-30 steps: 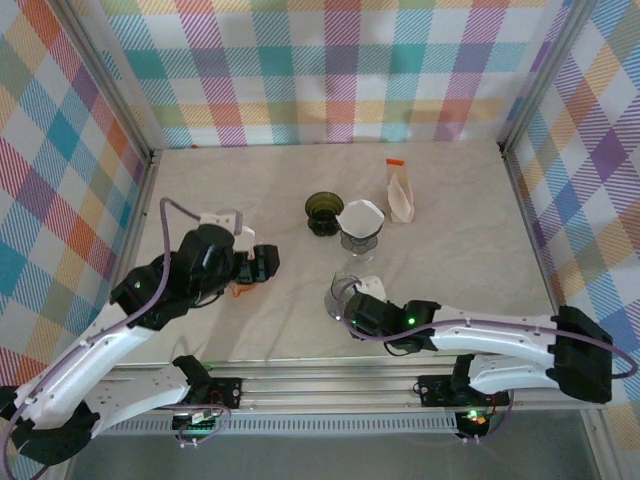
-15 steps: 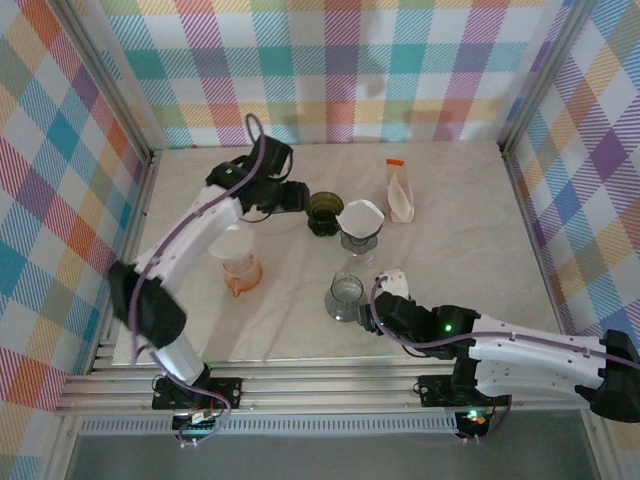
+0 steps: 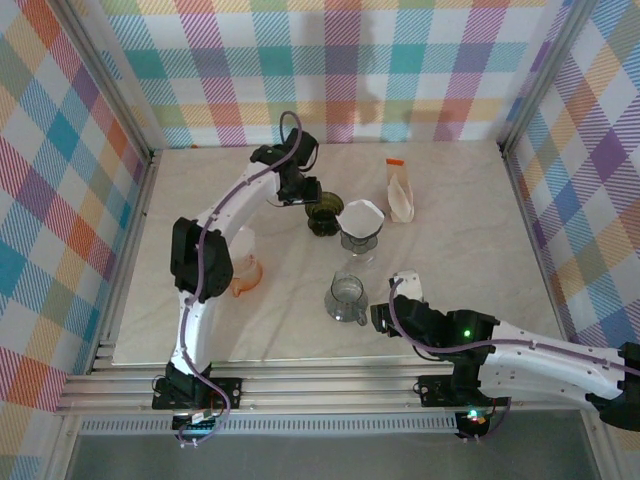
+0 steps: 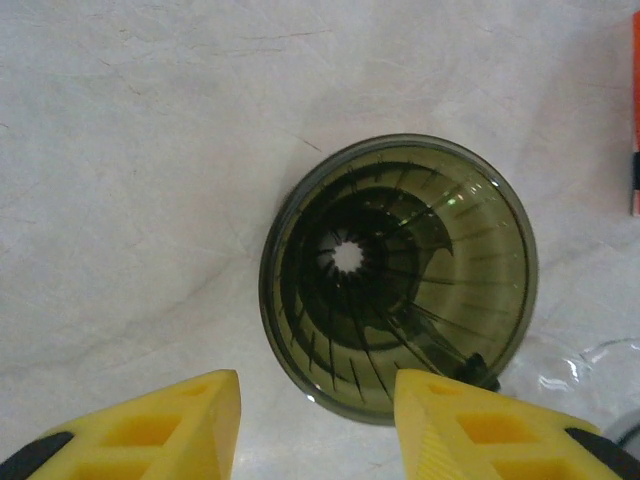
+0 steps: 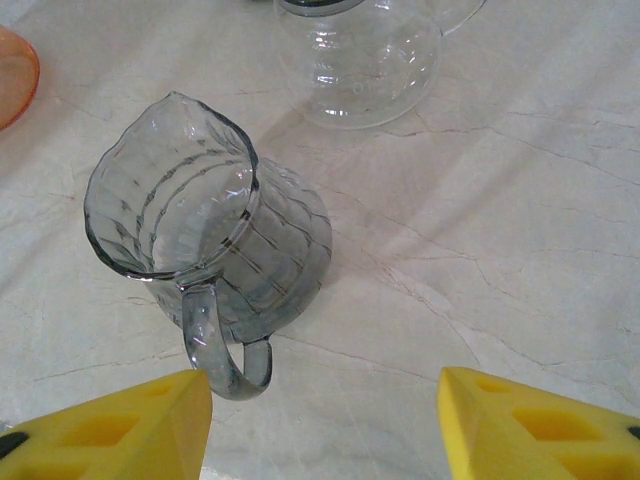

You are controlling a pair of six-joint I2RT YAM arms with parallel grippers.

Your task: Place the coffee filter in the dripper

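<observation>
While the left claw (image 4: 315, 392) hangs spread and empty above it, the green dripper (image 4: 398, 275) stands upright on the desk (image 4: 130, 150), mouth up. Just right, the coffee filter (image 3: 360, 214) opens upward in a glass vessel (image 3: 360, 241). The right claw (image 5: 322, 388) gapes empty before a grey pitcher (image 5: 210, 240).

The left arm (image 3: 212, 228) and the right arm (image 3: 545, 352) have white shells with black joints. A lilac cable (image 3: 288, 114) runs along each. A green light (image 3: 465, 332) glows on the right one. The left gripper (image 4: 316, 430) and right gripper (image 5: 325, 425) have yellow fingers with hollow pockets and black ends.
</observation>
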